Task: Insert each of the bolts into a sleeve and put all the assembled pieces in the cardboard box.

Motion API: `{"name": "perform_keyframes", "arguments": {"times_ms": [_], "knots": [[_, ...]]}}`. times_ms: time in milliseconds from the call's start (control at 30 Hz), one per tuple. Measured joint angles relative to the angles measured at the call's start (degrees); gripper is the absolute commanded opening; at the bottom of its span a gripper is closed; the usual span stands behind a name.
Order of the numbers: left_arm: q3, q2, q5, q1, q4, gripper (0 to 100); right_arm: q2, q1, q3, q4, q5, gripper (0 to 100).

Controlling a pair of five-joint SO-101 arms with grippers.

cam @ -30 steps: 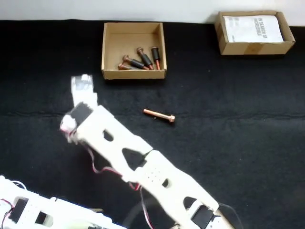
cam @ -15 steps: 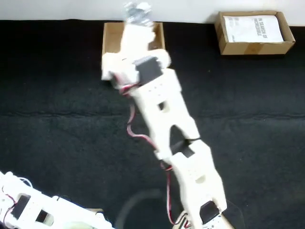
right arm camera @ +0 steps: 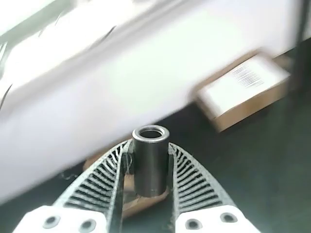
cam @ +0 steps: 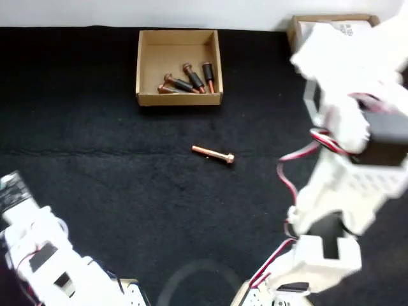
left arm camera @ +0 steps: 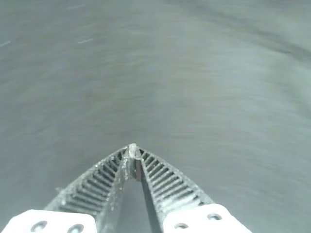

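The right claw [right arm camera: 150, 146] is closed on a sleeve [right arm camera: 150, 170], which stands upright between its fingers with the open bore facing away from the wrist. The left claw [left arm camera: 132, 154] is closed on nothing, over bare mat [left arm camera: 194, 73]. The one loose bolt [cam: 213, 154] lies flat on the mat, well apart from both claws. Four finished pieces [cam: 188, 79] sit in the box [cam: 159, 51], beyond the bolt from the left claw. The step looks like mating this sleeve with that bolt. To do it well, the left claw should open, take the bolt near its head so the shank juts free, and line it up with the bore; a tilted sleeve would likely jam
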Motion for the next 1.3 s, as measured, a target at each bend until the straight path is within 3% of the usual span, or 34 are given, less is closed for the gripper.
{"name": "perform_keyframes", "arguments": {"times_ms": [300,500,700,800,1000,1300], "knots": [[-18.73,0.0,13.36,26.46,25.67,3,-6.95,29.98,-0.26,0.09,0.0,0.8],[-32.62,3.34,17.85,42.55,36.13,3,-7.47,47.38,-0.35,0.09,0.0,0.8],[-51.08,19.52,17.58,49.85,46.15,3,-6.33,61.19,0.35,0.09,0.0,0.8],[-61.01,30.42,11.43,51.34,49.67,3,-3.6,66.02,0.53,0.09,0.0,0.8],[-78.86,50.29,-8.44,54.24,56.0,3,1.49,77.19,0.53,-4.75,0.0,0.8],[-91.34,64.7,-37.19,65.67,66.11,3,12.04,91.69,0.62,-21.36,1.67,0.8]]}}
